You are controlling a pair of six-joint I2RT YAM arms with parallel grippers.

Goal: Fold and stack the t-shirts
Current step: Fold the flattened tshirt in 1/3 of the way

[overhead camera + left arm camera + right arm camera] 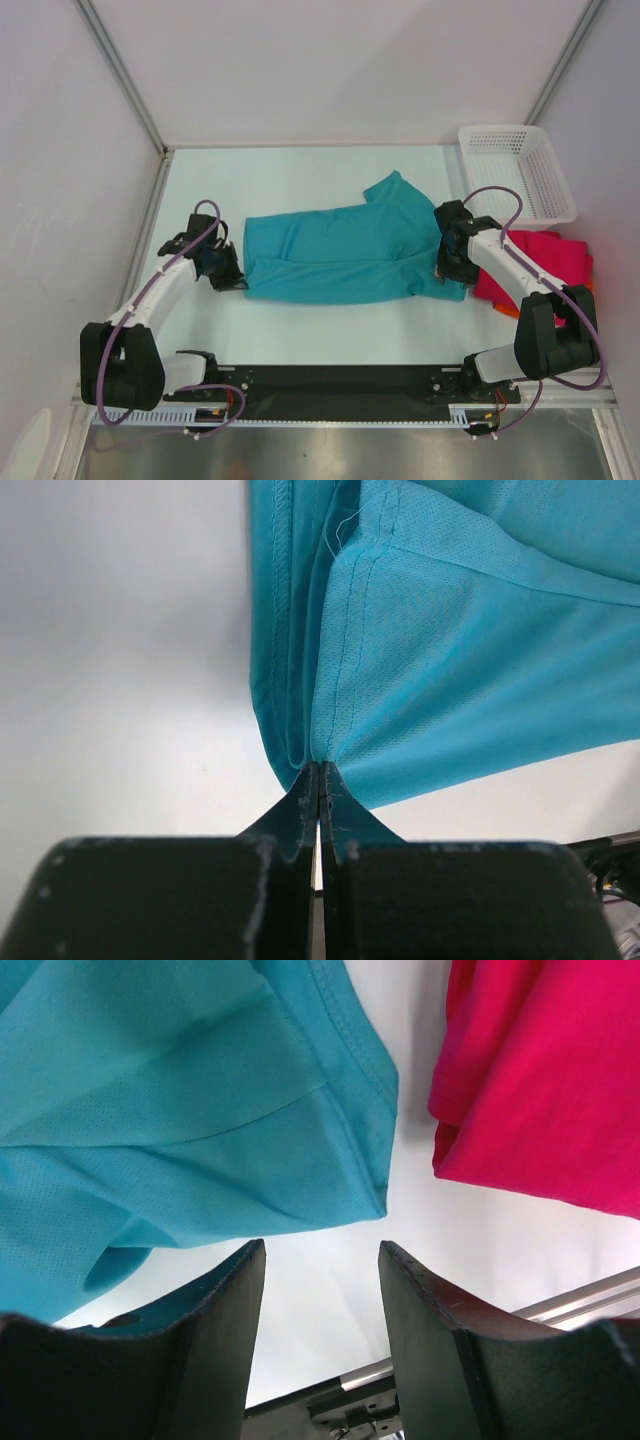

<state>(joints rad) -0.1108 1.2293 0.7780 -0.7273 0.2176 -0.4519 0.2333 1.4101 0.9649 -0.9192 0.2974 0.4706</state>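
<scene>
A teal t-shirt (340,255) lies folded lengthwise across the middle of the table, one sleeve sticking up at the back. My left gripper (232,280) is shut on its left hem corner; the left wrist view shows the tips (319,773) pinching the teal cloth (450,650). My right gripper (448,268) is open and empty, hovering at the shirt's right end; the teal edge (200,1130) lies just beyond its fingers (320,1250). A crimson-pink t-shirt (545,262) lies at the right, also in the right wrist view (540,1080), with an orange edge (588,286) under it.
A white plastic mesh basket (515,172) stands at the back right. Grey walls close in the table on the left, back and right. The arm bases and a black rail (330,385) run along the near edge.
</scene>
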